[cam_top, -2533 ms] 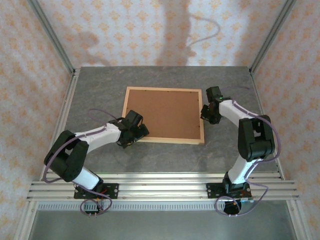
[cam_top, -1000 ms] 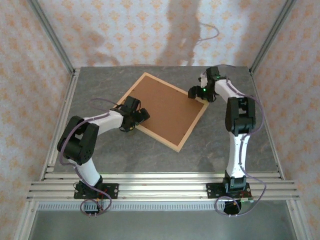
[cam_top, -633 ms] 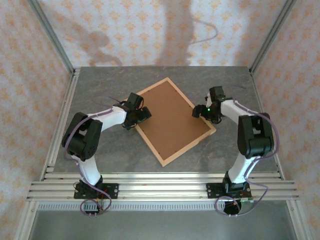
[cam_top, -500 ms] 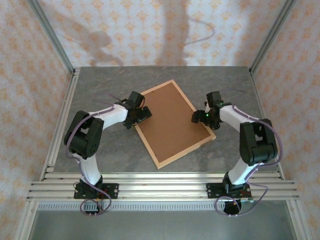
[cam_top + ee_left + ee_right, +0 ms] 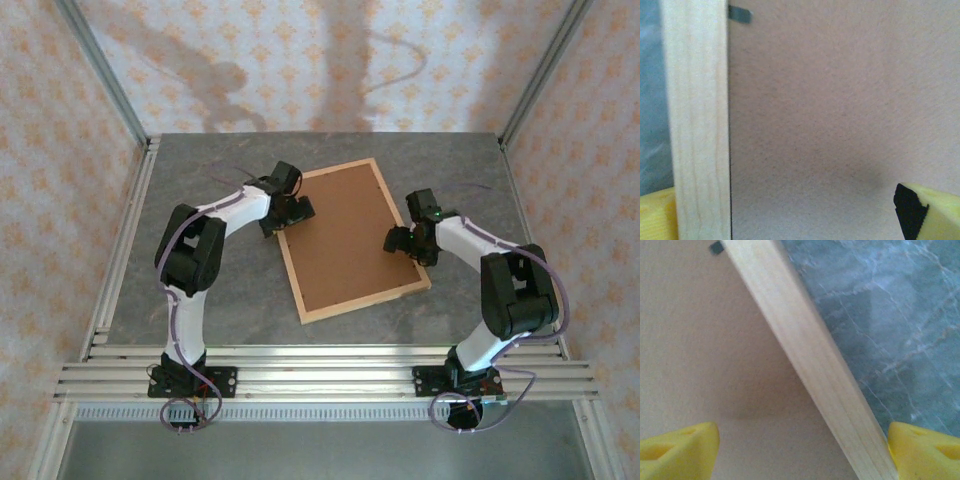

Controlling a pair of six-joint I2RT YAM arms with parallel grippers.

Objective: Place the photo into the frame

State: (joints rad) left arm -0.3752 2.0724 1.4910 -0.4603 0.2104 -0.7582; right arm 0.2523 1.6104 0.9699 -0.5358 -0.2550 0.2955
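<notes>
- Table (image 5: pixel 200 290): in the top view you see a grey, marble-veined surface. The right wrist view shows the same veining close up (image 5: pixel 890 300), beside the wooden rail.
- Frame (image 5: pixel 367 303): it lies flat near the middle of the table, back side up. It is turned so that its long sides run away from you at a slant. Only the top view gives you its whole outline. The left wrist view shows one pale wooden rail (image 5: pixel 697 125) standing upright in the picture, and the right wrist view shows another (image 5: pixel 810 360) crossing on a diagonal.
- Backing board (image 5: pixel 345 235): this plain brown sheet fills the frame from rail to rail. What lies beneath it is hidden.
- Left arm: from its base it rises to a raised elbow, and the forearm then reaches rightward to the frame's far left corner.
- Right arm: it folds at a high elbow near the right edge, and the forearm reaches leftward to the frame's right long side.
- Left gripper (image 5: pixel 290 210): released. In its wrist view the yellow fingertips (image 5: pixel 940 212) stand spread wide, one on either side of the rail, clamping nothing.
- Right gripper (image 5: pixel 400 240): released. In its wrist view the yellow fingertips (image 5: pixel 677 447) stand spread wide across the rail, one over the board and one over the table.
- Metal tab (image 5: pixel 740 13): this small dark clip sits at the rail's inner edge, over the board. You can make it out best in the wrist views.
</notes>
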